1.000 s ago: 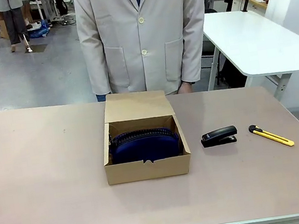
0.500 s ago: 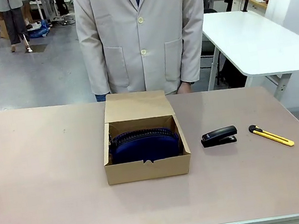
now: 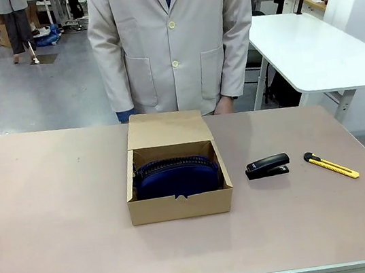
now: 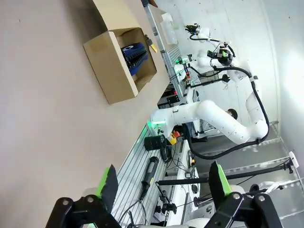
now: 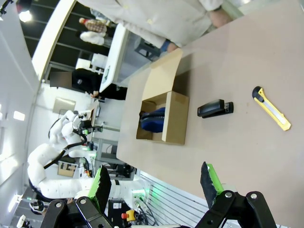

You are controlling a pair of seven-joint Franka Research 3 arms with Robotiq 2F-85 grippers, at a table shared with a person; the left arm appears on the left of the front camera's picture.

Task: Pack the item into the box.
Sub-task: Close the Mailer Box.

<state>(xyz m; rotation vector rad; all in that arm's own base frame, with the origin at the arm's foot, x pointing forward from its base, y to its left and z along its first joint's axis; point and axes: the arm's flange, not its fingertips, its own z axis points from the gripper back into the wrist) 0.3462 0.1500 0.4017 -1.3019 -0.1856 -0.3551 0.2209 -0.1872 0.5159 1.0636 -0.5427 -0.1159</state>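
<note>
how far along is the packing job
Done: the navy pouch lies inside the box. In hand: nothing; the left gripper and right gripper are open, empty and well away from the box. Left: perhaps only closing the flap lid, which stands open.

Navy-blue pouch (image 3: 177,177) (black zipper (image 3: 172,161)), plain brown box (image 3: 179,206), black stapler (image 3: 267,166), yellow knife (image 3: 331,164), beige coat (image 3: 172,42).

person (image 3: 168,42) in pale coat shifted slightly toward picture left, sleeve (image 3: 108,65) edged outward, hand (image 3: 223,105) nudged leftward
</note>
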